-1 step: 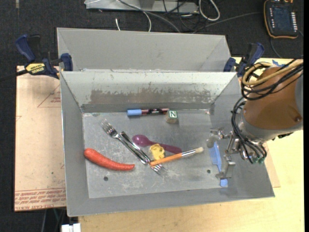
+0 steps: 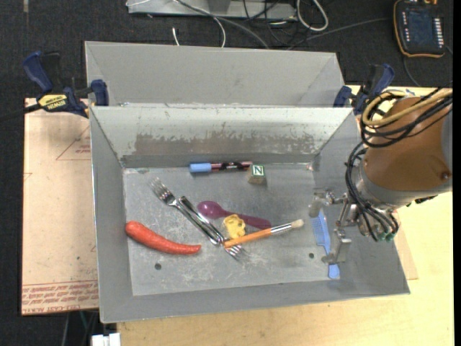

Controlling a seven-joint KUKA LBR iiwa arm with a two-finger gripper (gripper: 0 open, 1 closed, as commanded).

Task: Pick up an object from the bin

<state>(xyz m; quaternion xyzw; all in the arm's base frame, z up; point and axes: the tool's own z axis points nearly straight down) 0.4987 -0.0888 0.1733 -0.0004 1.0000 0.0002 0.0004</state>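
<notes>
The gripper (image 2: 328, 251) hangs low over a long blue object in the grey metal bin (image 2: 216, 132), to the right of the thin brush with an orange handle and a pale bristle end (image 2: 263, 233), near this bristle end but not touching it. Its two metal fingers (image 2: 322, 233) stand apart from each other, and between them the blue object is seen lying in the bin, so the gripper is spread and carries nothing. The brush lies flat and a little slanted, with the bristle end toward the gripper and higher in the view than the handle end. On the brush's handle, or just behind it, sits a small yellow lumpy toy (image 2: 234, 225); if they touch, I cannot tell. A purple plastic spoon (image 2: 212, 209) lies just behind the brush, its handle running under or beside the yellow toy. A long silver metal fork (image 2: 184, 207) lies to the left of the brush, slanted, and its lower end meets the brush's handle end. Further left of the brush, well apart from it, lies a long red-orange pepper-shaped thing (image 2: 162, 240). Far behind the brush, at the foot of the back wall, lie a dark pen with a blue cap (image 2: 216, 167) and, just to the right of the pen, a small wooden cube with a green letter N (image 2: 258, 173).
</notes>
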